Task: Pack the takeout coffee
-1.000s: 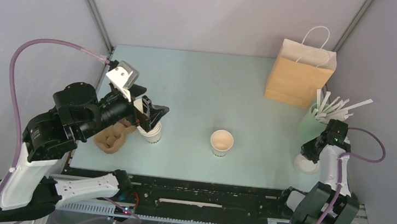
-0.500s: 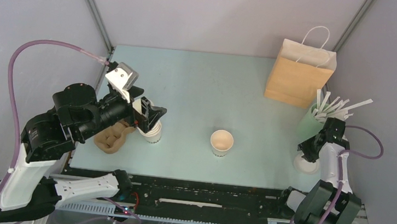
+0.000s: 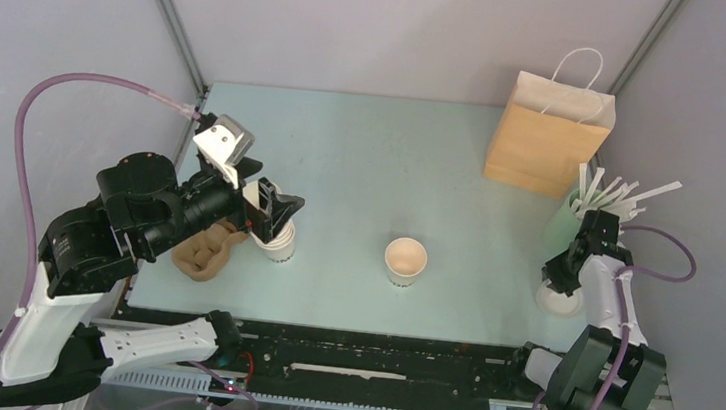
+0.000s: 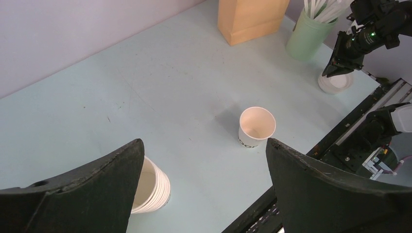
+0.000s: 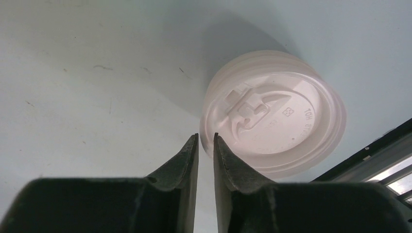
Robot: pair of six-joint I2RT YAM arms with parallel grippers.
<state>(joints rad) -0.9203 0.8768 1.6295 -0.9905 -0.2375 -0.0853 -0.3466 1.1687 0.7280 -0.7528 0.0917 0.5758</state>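
The takeout coffee's cup [image 3: 405, 260], small and cream-white with a tan inside, stands open-topped at mid-table; it also shows in the left wrist view [image 4: 257, 127]. A stack of white plastic lids [image 5: 274, 121] lies at the right edge [image 3: 559, 300]. My right gripper [image 5: 206, 137] points down at the stack's left rim with only a narrow slit between its jaws. Whether the rim is pinched I cannot tell. My left gripper [image 4: 204, 145] hangs wide open and holds nothing, over a stack of nested cups [image 4: 150, 187] at the left.
A brown paper bag with white handles [image 3: 547, 132] stands at the back right. A green holder of white stirrers [image 3: 576, 221] is just behind the lids. A brown moulded carrier [image 3: 206, 250] lies under the left arm. The black rail [image 3: 374, 357] runs along the near edge.
The right gripper has shifted slightly toward the back and left over the lid stack. The left arm has barely moved and stays open.
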